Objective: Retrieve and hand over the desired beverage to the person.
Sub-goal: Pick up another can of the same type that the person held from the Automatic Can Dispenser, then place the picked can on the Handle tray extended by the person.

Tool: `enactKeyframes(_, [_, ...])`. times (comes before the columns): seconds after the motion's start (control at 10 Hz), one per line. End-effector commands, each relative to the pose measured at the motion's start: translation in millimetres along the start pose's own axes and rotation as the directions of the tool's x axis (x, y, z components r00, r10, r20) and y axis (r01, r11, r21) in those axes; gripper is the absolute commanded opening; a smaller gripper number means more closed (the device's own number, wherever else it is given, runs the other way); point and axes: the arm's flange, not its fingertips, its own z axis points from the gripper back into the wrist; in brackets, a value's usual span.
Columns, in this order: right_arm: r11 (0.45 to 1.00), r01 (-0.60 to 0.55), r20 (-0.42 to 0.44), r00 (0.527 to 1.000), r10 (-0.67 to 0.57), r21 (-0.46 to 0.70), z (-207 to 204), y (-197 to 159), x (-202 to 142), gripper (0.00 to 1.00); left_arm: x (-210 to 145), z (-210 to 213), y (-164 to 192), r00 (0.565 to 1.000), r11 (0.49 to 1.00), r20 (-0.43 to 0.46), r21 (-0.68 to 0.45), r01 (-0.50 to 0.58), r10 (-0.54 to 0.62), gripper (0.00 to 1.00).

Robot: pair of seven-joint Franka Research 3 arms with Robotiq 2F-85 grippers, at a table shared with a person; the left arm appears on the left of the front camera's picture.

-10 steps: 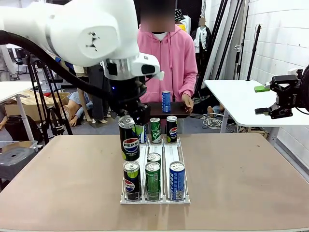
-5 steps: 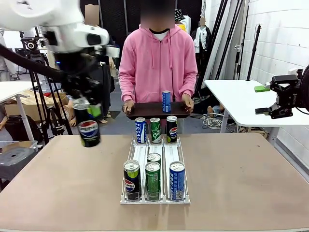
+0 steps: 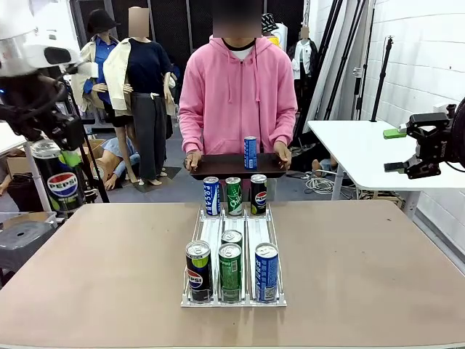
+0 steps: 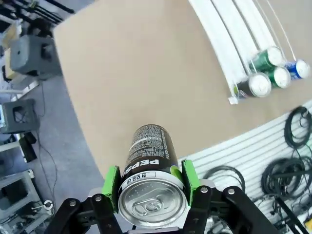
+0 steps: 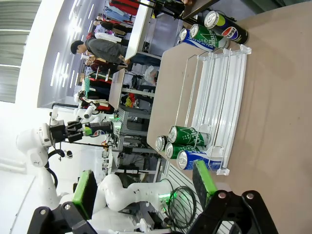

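— Where does the front camera sit?
— Low on the robot's side, facing across the table (image 3: 87, 276) at the person (image 3: 237, 94).
— And the wrist cameras?
— Left looks steeply down, close over a can (image 4: 148, 180); right, rolled sideways, looks from farther off. All share the can rack (image 3: 234, 294).

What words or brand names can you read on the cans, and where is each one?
"PEPSI": black can held in the left claw.
"PEPSI": black can at the rack's near left.
"pepsi": blue can in the far row.
Green cans: print too blurred.
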Motion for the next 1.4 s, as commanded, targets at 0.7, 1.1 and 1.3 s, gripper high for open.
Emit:
enactKeyframes(0.7, [1.000,-0.001,-0.007,1.000,0.001,-0.003,0,0,1,1.00,-9,20,19,0.995,0.997,0.070,0.017,-0.079,0.078,0.00])
enactKeyframes(1.1, [1.000,-0.001,-0.007,1.000,0.001,-0.003,0,0,1,1.00,-9,20,19,0.995,0.997,0.070,0.017,-0.079,0.078,0.00])
enactKeyframes(1.3, [1.000,-0.001,-0.007,1.000,0.001,-0.003,0,0,1,1.00,-9,20,19,0.995,0.997,0.070,0.017,-0.079,0.078,0.00])
